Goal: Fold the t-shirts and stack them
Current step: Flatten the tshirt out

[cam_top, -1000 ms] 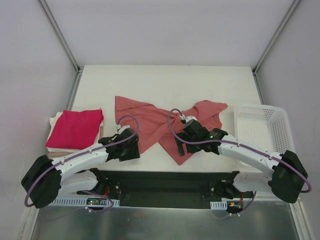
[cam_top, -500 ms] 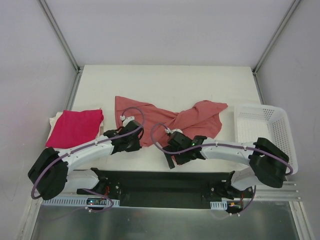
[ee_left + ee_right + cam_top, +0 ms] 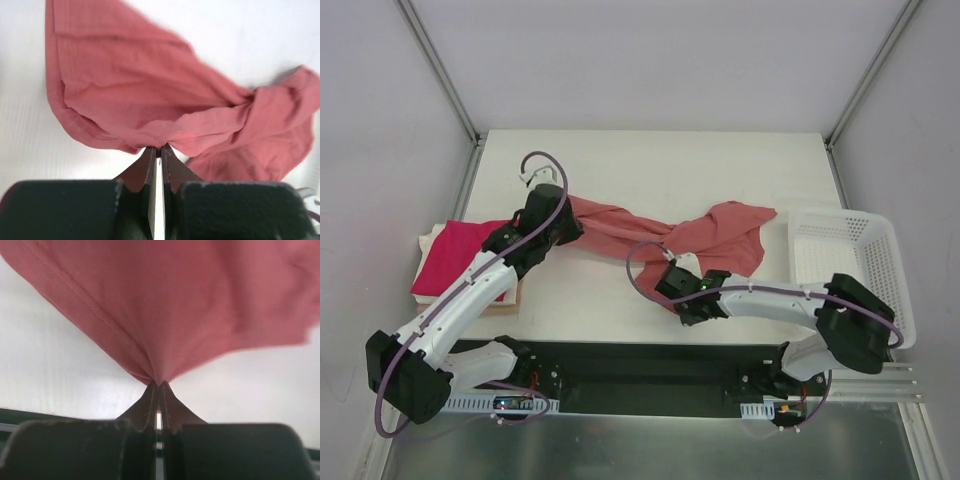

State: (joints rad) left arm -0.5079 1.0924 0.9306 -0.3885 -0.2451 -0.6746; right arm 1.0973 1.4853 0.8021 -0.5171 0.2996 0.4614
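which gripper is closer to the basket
Right. The right gripper is nearer the middle, left of the basket; the left gripper is farther left, by the magenta shirt. Both pinch the salmon shirt.

The t-shirt (image 3: pixel 720 235) is salmon-pink, the basket (image 3: pixel 840 214) white.

The salmon t-shirt (image 3: pixel 710 235) stretches across the middle of the frame, held between the left gripper (image 3: pixel 568 212) and the right gripper (image 3: pixel 670 283).

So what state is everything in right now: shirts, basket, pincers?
salmon t-shirt: unfolded, twisted, pinched at two spots.
left pincer: shut on the salmon t-shirt.
right pincer: shut on the salmon t-shirt.
cream t-shirts: folded, stacked.
magenta t-shirt: folded, lying on the cream t-shirts.
basket: upright.
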